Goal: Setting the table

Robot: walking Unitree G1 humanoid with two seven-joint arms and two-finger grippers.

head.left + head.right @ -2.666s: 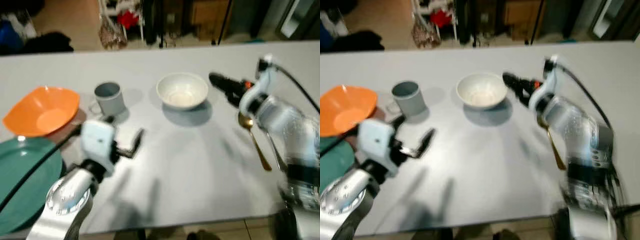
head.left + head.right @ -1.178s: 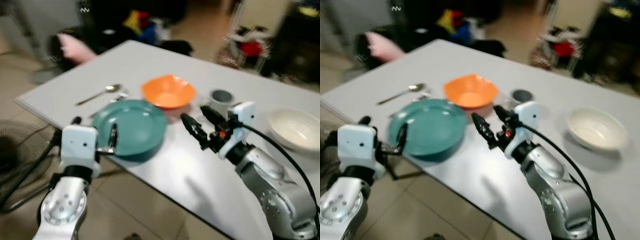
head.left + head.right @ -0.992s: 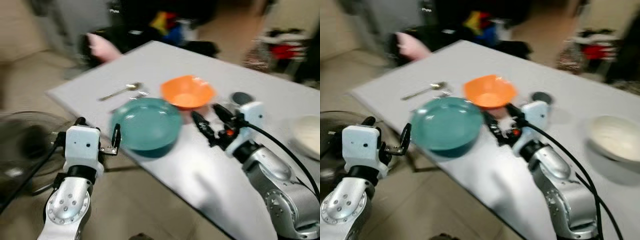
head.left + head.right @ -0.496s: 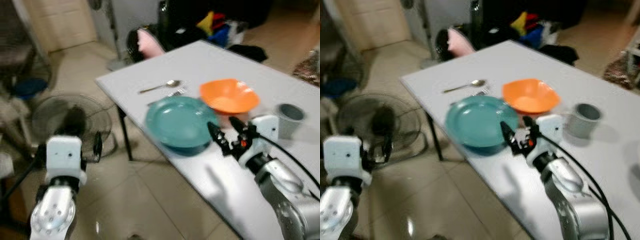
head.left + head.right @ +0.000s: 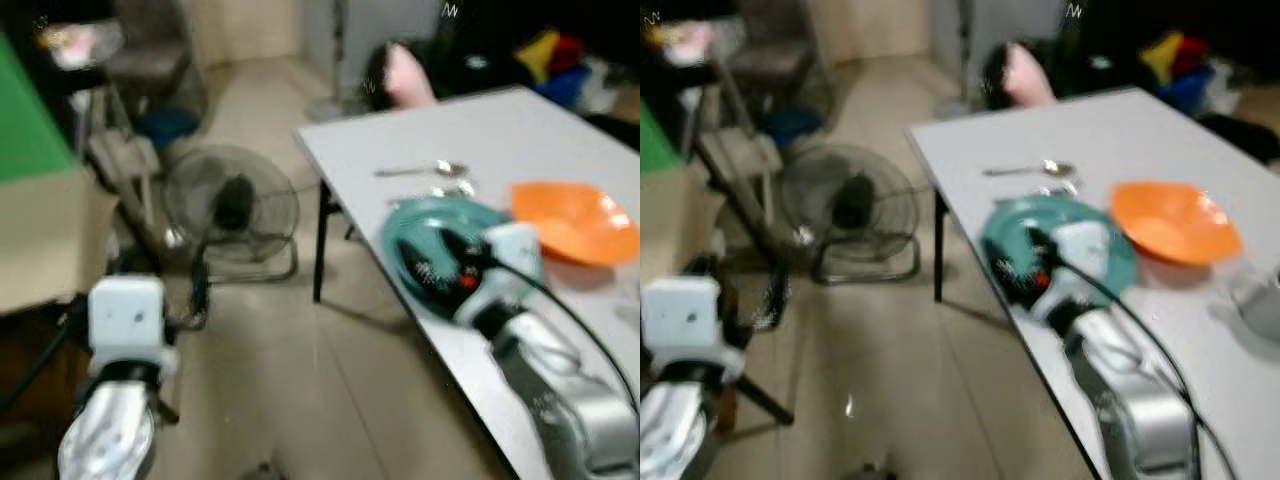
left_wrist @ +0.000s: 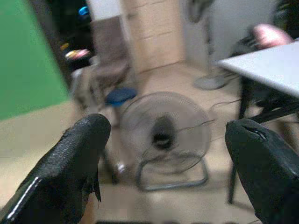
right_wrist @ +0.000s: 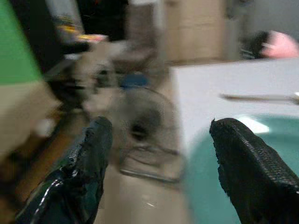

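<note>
Plate lies ahead and to the right of the wide-open right gripper, while the left gripper, also wide, hangs off-table facing the fan.

Right wrist view: end effector w/ fingers spread wide, nothing between them.
Two black fingers frame a blurred scene. White counter carries a teal plate at its near edge; beyond the plate lies a spoon. Floor fan stands on the tiled floor beside the counter. Green panel at one side; pink object in bkgd, too blurred to identify.
</note>
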